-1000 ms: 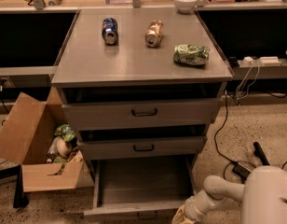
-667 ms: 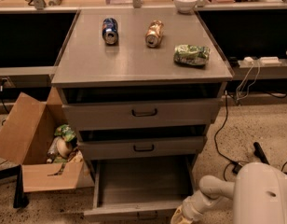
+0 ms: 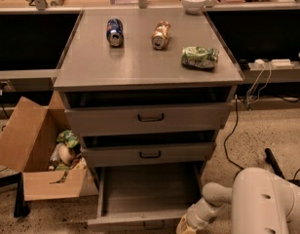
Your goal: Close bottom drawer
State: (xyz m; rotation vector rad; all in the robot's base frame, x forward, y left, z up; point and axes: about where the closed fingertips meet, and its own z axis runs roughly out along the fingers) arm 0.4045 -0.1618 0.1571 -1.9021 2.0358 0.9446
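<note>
Little has changed: our tool (image 3: 185,224) crept nearer the wide grey bottom drawer (image 3: 145,193) (still pulled out); the tool's opening we cannot tell.

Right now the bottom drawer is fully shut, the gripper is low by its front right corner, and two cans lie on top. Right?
Not quite. The camera view shows the bottom drawer pulled far out, not shut. The rest holds: the gripper is low by its front right corner, and two cans, a blue can and a gold can, lie on top.
</note>
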